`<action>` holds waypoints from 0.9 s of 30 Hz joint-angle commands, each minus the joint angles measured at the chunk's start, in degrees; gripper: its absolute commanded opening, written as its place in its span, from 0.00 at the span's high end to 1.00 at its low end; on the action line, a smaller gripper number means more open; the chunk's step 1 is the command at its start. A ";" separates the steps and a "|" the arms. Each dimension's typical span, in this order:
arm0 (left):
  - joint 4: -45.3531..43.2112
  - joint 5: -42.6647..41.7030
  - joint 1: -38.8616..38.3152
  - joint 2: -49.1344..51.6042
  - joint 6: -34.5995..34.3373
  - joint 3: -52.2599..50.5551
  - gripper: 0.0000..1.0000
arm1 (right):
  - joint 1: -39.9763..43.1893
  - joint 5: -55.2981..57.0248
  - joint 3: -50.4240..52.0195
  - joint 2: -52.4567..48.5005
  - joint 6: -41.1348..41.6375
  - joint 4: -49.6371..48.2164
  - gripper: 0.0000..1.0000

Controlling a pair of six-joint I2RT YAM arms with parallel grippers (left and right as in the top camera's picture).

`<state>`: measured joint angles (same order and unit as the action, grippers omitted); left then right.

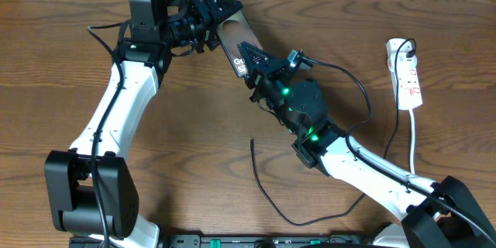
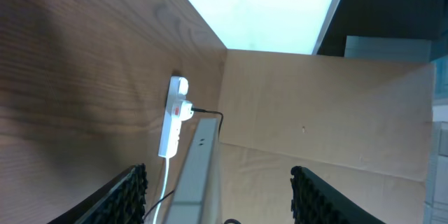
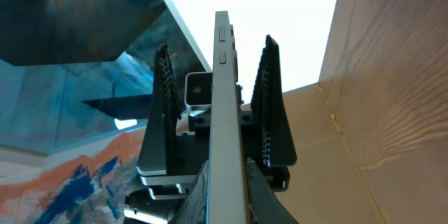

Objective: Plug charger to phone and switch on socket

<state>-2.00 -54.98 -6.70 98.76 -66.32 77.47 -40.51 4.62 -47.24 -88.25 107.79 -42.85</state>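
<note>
While the phone is clamped edge-on by the right fingers, the left fingers are spread open at its other end. The charger tip is seen on the surface, well apart from both, nearer the right fingers, its length pointed toward them.

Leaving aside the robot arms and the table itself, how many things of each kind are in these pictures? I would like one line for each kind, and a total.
phone: 1
charger cable: 1
power strip: 1
Total: 3
</note>
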 commanded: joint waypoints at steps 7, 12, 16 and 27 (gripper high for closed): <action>-0.50 -1.05 0.04 -0.13 2.23 -0.42 0.46 | -1.18 0.35 -1.09 0.52 0.33 0.35 0.99; -0.52 -0.85 0.28 -0.13 2.21 -0.42 0.51 | -1.22 0.11 -1.09 0.52 0.33 0.66 0.99; -0.52 -0.83 0.42 -0.13 2.21 -0.42 0.54 | -1.22 -0.26 -1.09 0.52 0.33 0.66 0.99; -0.70 -0.33 0.42 -0.13 2.23 -0.42 0.74 | -1.22 -0.50 -1.09 0.52 0.35 1.97 0.98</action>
<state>-1.91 -55.09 -6.52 98.80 -65.56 77.12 -41.23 4.49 -47.31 -88.25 107.81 -41.71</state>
